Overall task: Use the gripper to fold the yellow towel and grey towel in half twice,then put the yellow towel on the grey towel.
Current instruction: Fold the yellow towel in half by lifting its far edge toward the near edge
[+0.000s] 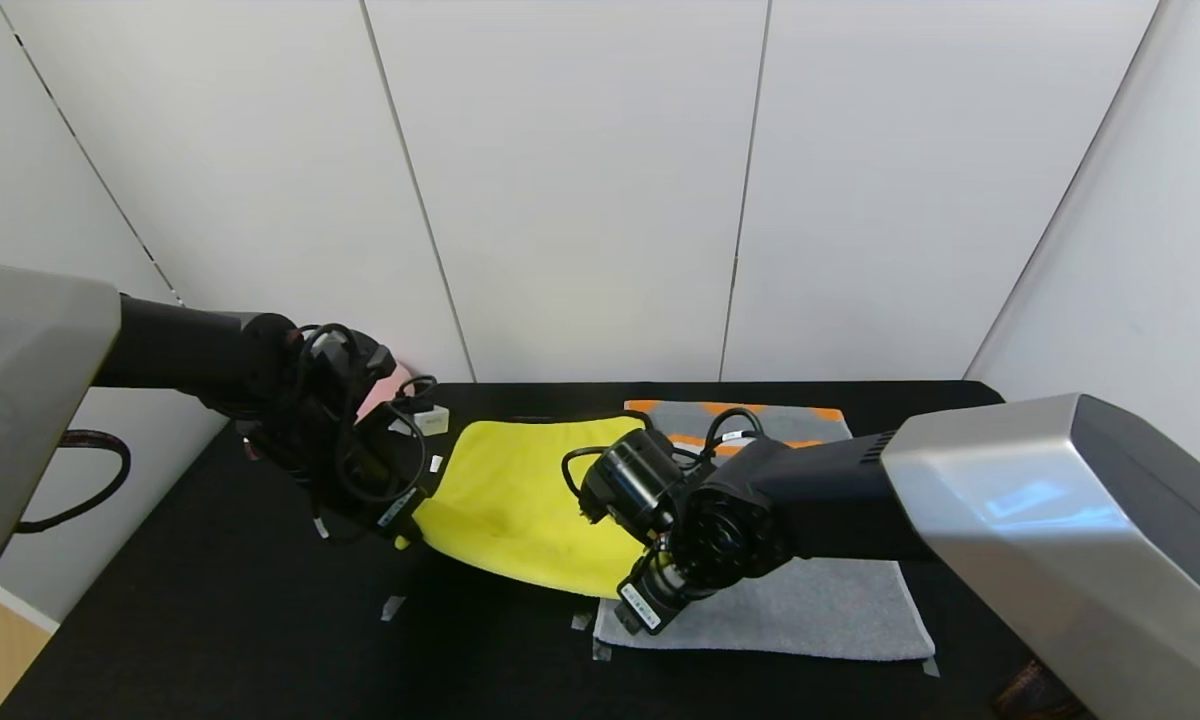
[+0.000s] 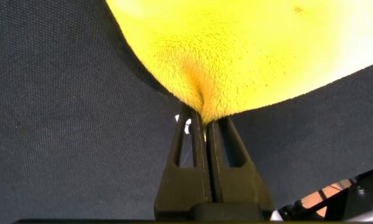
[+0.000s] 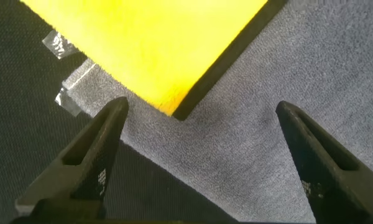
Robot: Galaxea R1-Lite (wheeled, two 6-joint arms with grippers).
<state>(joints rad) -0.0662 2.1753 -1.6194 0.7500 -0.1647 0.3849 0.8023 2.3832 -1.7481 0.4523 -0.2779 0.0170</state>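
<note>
The yellow towel (image 1: 520, 500) lies on the black table, its near right corner overlapping the grey towel (image 1: 820, 610). The grey towel's orange-and-white band (image 1: 740, 410) is at its far end. My left gripper (image 1: 400, 535) is shut on the yellow towel's near left edge; in the left wrist view the fingers (image 2: 204, 118) pinch a bunched fold of yellow cloth (image 2: 248, 50). My right gripper (image 1: 640, 605) is open just above the towel's other near corner; in the right wrist view the gripper (image 3: 202, 106) straddles the dark-trimmed yellow corner (image 3: 155, 43) over the grey towel (image 3: 267, 149).
A pink object (image 1: 380, 385) and a small white box (image 1: 430, 420) sit behind my left arm at the table's back left. Tape marks (image 1: 392, 607) are stuck to the black table (image 1: 210, 620). White walls close off the back and sides.
</note>
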